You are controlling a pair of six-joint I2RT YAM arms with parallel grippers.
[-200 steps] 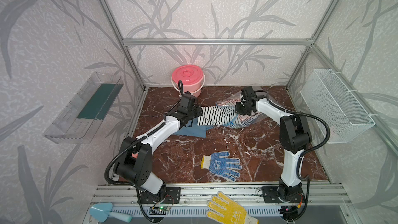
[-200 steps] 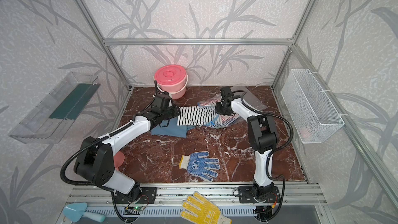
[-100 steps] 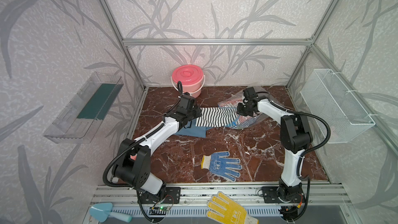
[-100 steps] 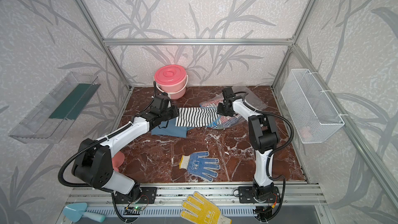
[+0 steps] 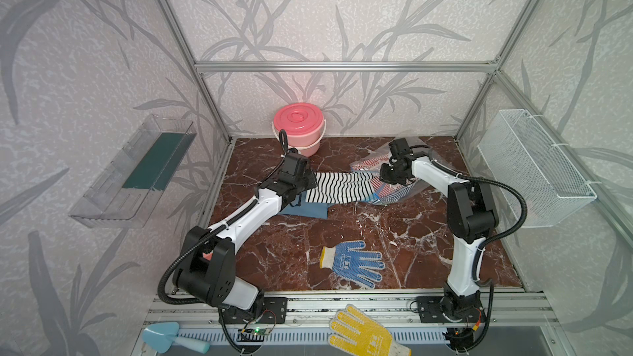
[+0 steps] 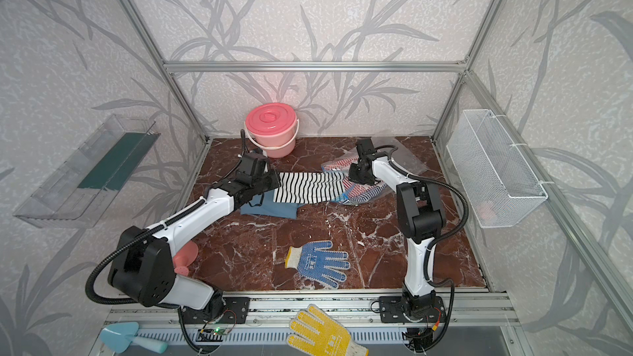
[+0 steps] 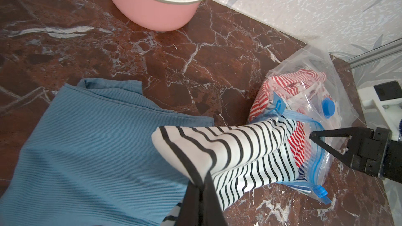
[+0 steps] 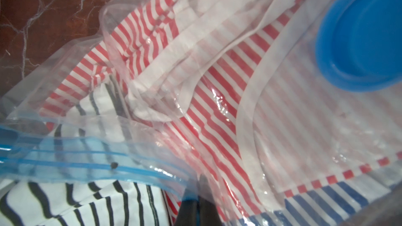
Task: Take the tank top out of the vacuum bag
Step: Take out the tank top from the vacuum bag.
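Jaws of the left gripper (image 7: 201, 184) clamp the striped tank top (image 7: 228, 148), stretched out of the vacuum bag (image 7: 313, 66). Right gripper (image 8: 196, 192) pinches the blue zip strip (image 8: 87, 159).

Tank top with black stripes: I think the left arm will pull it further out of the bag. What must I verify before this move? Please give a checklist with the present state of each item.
1. The left gripper is shut on the tank top: ok.
2. The right gripper is shut on the vacuum bag at its zip strip: ok.
3. The bag mouth is open around the tank top: ok.
4. The tank top is fully out: not ok, one end is inside.
5. The red striped cloth in the bag is free of the tank top: cannot tell.
6. The bucket stands apart from the tank top: ok.
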